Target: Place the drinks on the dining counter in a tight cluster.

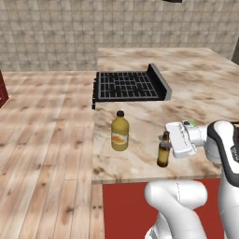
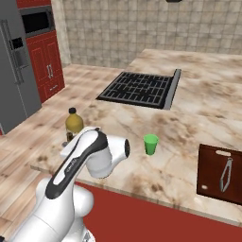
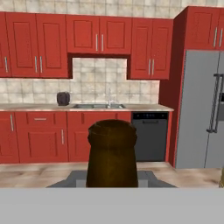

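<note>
On the dining counter (image 1: 140, 161) an upright slim brown bottle (image 1: 163, 153) stands near the front edge, and my gripper (image 1: 168, 141) is shut on its neck from the right. Whether its base touches the top I cannot tell. In the hand view the brown bottle's top (image 3: 112, 151) sits between my fingertips (image 3: 147, 177). The squat yellow-orange juice bottle (image 1: 120, 132) with a black cap stands a short way to the left of it. From the right base view the juice bottle (image 2: 74, 122) shows just behind my arm, which hides most of the brown bottle.
A black grated cooktop (image 1: 128, 85) is set in the counter behind the bottles. A small green cup (image 2: 151, 144) stands right of my arm. A dark brown board with tongs (image 2: 221, 174) lies near the counter's right front edge. The counter (image 2: 208, 108) stretches right.
</note>
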